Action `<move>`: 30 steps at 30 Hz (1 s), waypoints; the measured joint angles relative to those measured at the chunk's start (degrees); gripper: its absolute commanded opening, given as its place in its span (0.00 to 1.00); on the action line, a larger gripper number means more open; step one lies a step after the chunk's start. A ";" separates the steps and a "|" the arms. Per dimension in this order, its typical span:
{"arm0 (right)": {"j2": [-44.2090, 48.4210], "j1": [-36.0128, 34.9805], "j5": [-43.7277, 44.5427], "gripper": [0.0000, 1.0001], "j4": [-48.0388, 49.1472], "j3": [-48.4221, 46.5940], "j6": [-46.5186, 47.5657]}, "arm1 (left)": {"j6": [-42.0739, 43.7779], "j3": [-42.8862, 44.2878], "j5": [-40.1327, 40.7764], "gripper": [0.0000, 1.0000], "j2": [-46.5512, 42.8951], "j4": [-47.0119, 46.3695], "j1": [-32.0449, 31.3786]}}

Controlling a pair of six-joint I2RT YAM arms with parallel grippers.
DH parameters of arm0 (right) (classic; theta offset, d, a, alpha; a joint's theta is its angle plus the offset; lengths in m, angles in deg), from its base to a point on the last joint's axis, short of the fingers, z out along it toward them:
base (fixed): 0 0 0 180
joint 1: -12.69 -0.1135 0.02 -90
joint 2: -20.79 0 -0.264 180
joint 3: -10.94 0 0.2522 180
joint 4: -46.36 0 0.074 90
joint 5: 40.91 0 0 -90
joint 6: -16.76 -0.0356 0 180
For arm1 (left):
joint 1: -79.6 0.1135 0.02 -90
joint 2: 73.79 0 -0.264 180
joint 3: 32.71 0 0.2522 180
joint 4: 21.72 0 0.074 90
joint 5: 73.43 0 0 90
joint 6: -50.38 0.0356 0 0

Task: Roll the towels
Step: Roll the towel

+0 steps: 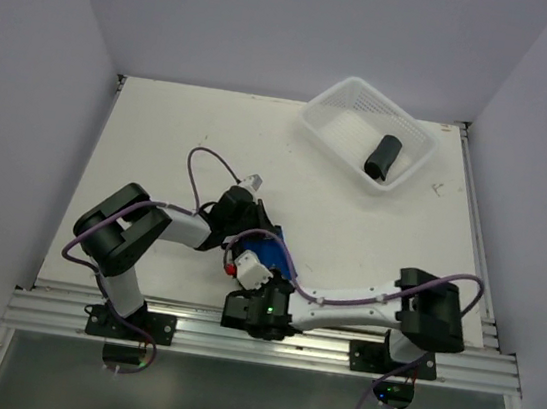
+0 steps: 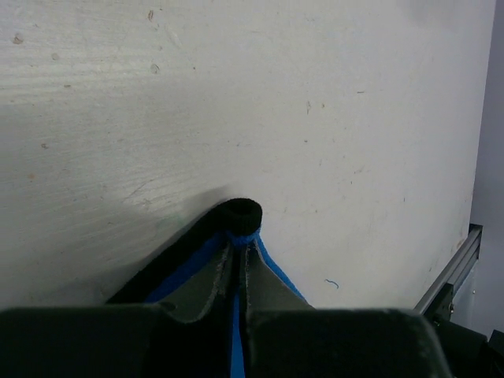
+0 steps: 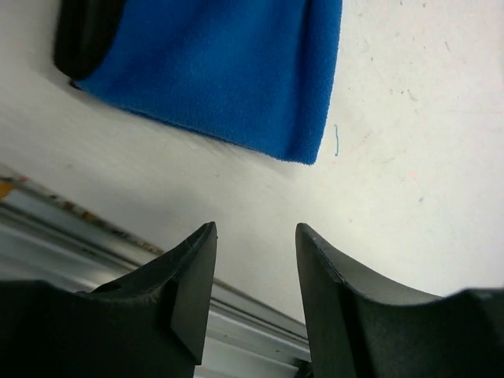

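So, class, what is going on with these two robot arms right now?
The left gripper is shut on an edge of the bright blue fleece towel with black edging, pinching it between its fingers. The right gripper is open and empty, just beside that towel. A dark rolled towel already lies in the white perforated plastic basket at the far right.

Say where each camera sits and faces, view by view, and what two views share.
Top external: above and behind the bases, looking down on table, basket, left arm, right arm.
Left wrist: on its arm, facing along the left end effector, shut on the blue towel.
Right wrist: on its arm, facing past the open right end effector at the table.
Shared: both wrist views show the blue towel.
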 measured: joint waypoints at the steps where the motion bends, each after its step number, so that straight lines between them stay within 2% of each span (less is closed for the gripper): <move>1: 4.44 0.13 -1.11 0.46 2.40 2.01 -0.15 | -0.02 -0.20 0.13 0.00 0.00 -0.37 0.00; 5: 17.38 2.45 -5.38 0.30 10.21 8.20 -2.01 | -0.13 -1.07 0.50 0.00 0.00 -2.12 0.00; 6: 19.80 3.80 -6.71 0.25 12.26 9.94 -2.84 | -0.15 -1.25 0.57 0.00 0.00 -2.45 0.00; 9: 26.10 9.92 -10.82 0.18 18.47 16.41 -6.36 | -0.20 -1.70 0.85 0.00 0.00 -3.30 -0.02; 13: 34.29 20.72 -17.44 0.21 26.05 26.71 -12.57 | -0.20 -1.97 1.05 0.00 -0.11 -3.67 -0.02; 16: 41.57 28.39 -21.05 0.28 30.01 34.42 -18.05 | -0.20 -2.34 1.57 0.00 -0.33 -3.98 -0.02; 20: 47.98 36.61 -27.32 0.27 36.37 43.17 -25.00 | -0.22 -2.82 2.21 0.00 -0.50 -4.59 -0.07; 24: 47.25 43.85 -34.91 0.27 45.57 50.23 -31.26 | -0.24 -2.91 2.75 0.00 -0.61 -4.63 -0.13; 30: 38.38 46.45 -42.91 0.29 59.82 51.56 -36.87 | -0.28 -3.06 3.48 0.00 -0.70 -4.79 -0.46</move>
